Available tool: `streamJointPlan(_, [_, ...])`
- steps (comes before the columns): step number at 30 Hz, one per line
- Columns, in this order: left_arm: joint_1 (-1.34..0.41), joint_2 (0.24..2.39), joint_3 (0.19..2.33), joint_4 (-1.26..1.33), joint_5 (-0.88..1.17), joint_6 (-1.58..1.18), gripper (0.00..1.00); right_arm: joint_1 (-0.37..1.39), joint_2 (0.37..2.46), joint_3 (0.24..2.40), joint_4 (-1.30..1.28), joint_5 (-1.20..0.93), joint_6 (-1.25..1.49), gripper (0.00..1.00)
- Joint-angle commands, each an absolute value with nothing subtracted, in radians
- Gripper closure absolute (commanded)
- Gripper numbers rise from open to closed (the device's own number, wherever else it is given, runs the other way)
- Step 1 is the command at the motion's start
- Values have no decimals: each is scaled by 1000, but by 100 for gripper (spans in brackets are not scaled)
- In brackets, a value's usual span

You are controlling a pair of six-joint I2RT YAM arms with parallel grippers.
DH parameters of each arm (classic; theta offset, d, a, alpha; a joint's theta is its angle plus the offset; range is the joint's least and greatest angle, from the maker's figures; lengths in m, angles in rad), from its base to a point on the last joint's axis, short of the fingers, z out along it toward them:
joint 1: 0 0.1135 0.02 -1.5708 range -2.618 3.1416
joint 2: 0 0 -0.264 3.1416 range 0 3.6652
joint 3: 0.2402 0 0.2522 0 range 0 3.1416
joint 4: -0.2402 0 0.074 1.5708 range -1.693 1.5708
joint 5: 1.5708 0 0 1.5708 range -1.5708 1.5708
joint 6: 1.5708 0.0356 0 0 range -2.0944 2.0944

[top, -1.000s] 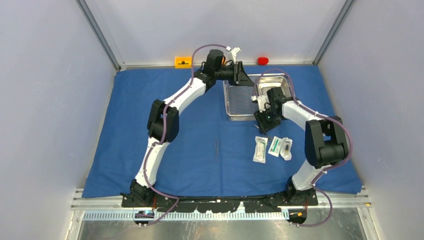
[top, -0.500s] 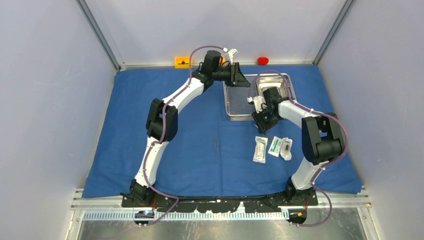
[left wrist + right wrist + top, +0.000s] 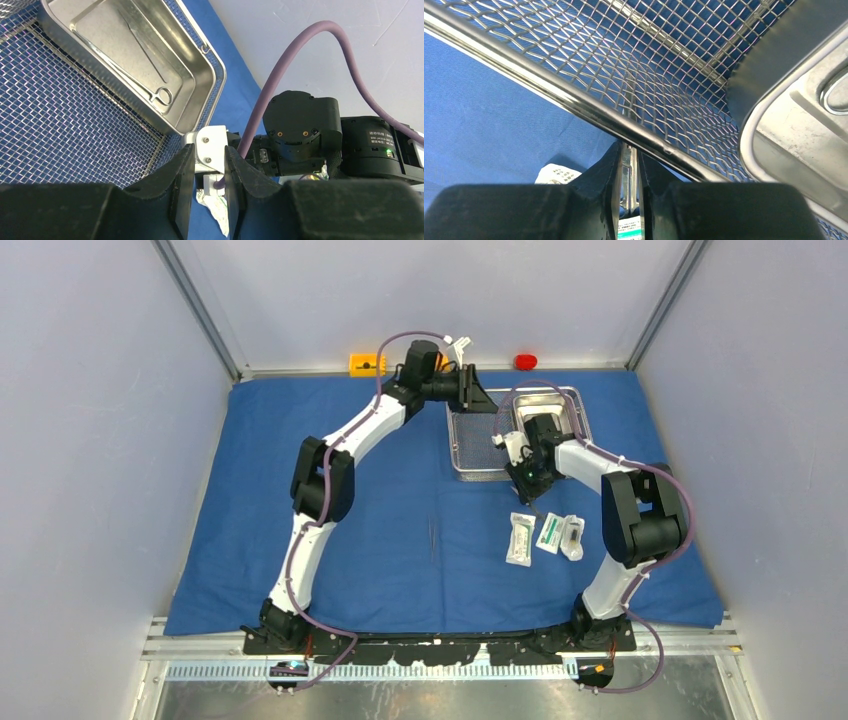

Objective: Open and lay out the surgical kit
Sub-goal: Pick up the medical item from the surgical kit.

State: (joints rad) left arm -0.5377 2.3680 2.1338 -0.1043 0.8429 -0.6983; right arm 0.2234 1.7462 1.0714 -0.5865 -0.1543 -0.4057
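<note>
On the blue cloth [image 3: 300, 520] we see the wire basket [image 3: 470, 455] near the far edge. The steel tray [image 3: 197, 70] sits at the right side of the basket and overlaps it, and slim tools with ring handles [image 3: 155, 90] lie inside the tray. Nearer to us, three white packets [image 3: 548, 533] lie side by side on the cloth, and one thin tool [image 3: 432, 538] lies alone, well apart to their left.

The left gripper [image 3: 209, 150] hangs over the far edge of the basket; its fingers stand narrow, and we see nothing between them. The right gripper [image 3: 628, 147] is at the near rim of the basket, from the outside. Its fingers are almost together, with a thin metal strip [image 3: 626, 172] between them. We cannot tell if they already pinch it.
</note>
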Motion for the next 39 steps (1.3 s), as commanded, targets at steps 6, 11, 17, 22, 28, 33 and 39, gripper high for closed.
streamJointPlan(6, [-525,2273,2102,-87,879,-685,71,230,1710,1107,-582,-167,-411,87])
streamJointPlan(11, [-519,2265,2097,-103,880,-671,70,230,1673,1134,-606,-189,-410,91])
streamJointPlan(17, [-514,2251,2095,-116,877,-656,71,231,1627,1157,-642,-219,-419,94])
streamJointPlan(22, [-510,2246,2094,-118,880,-655,71,231,1592,1168,-670,-243,-428,96])
streamJointPlan(28, [-494,2222,2081,-126,897,-640,71,230,1557,1191,-689,-287,-406,97])
streamJointPlan(33, [-477,2177,2022,-128,909,-606,71,231,1538,1195,-699,-324,-386,98])
streamJointPlan(39, [-465,2099,1924,-129,935,-544,70,231,1518,1232,-717,-416,-336,100])
